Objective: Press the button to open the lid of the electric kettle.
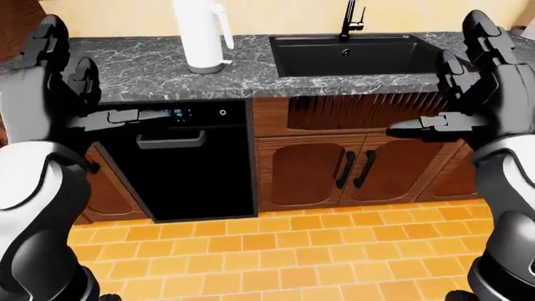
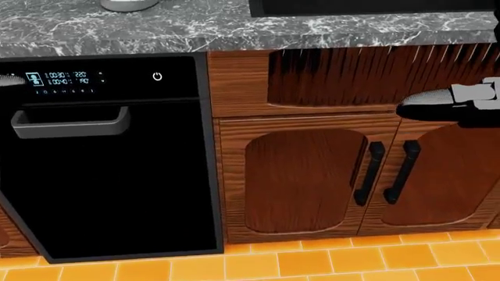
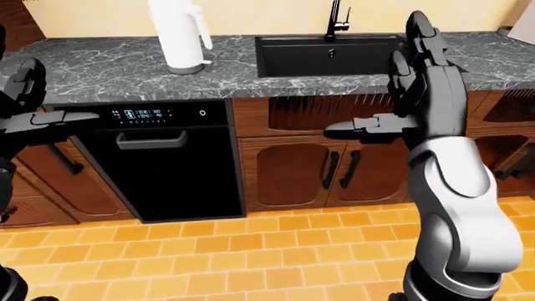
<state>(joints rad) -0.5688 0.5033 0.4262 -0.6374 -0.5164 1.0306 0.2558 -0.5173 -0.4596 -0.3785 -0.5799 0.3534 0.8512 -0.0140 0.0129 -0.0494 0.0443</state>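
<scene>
Approach step: electric kettle [image 1: 201, 34] well beyond fingertips; left hand [image 1: 50, 81], right hand [image 3: 422, 81] fingers apart, empty. Next: step closer, reach lid button.

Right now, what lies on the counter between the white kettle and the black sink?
Nothing: in the left-eye view, only bare marble counter separates the kettle from the sink.

White electric kettle [image 3: 177, 36] upright on grey counter [image 3: 100, 69], right hand [image 3: 422, 81] raised, apparently open-fingered

Kettle [image 1: 201, 34] top cut by left-eye view's upper edge; lid button unseen. Dishwasher [image 2: 109, 152] display digits too small to read.
</scene>
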